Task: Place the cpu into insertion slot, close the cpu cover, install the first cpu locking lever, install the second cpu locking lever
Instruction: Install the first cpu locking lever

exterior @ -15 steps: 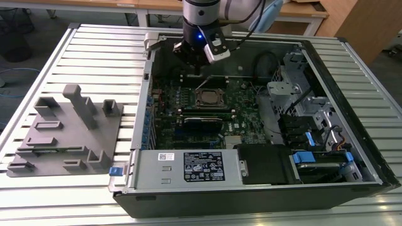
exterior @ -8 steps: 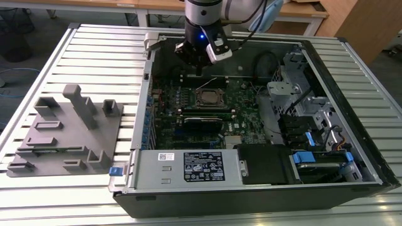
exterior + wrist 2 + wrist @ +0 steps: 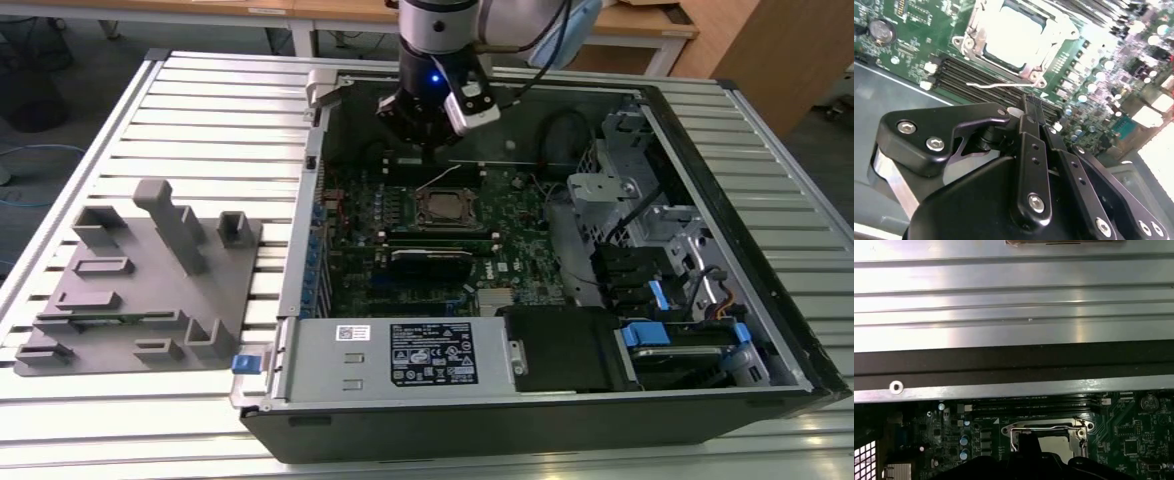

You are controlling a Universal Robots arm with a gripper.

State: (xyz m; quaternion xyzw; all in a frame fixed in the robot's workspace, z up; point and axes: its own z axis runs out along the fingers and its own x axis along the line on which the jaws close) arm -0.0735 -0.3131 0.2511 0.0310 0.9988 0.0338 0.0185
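The slatted metal surface (image 3: 160, 110) carries an open computer case (image 3: 534, 432), with its green motherboard (image 3: 523, 250) facing up. The tool (image 3: 1031, 106) hangs over the board near the memory slots (image 3: 969, 75). It is narrow, its fingertips drawn together on nothing. The insertion slot (image 3: 445, 205) holds the cpu (image 3: 1014, 32), which is framed by the lowered cpu cover (image 3: 973, 31). A thin wire lever (image 3: 999, 85) stands loose just beside the cover.

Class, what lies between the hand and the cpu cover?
In the second wrist view, black memory slots and a thin silver lever lie between hand and cpu cover.
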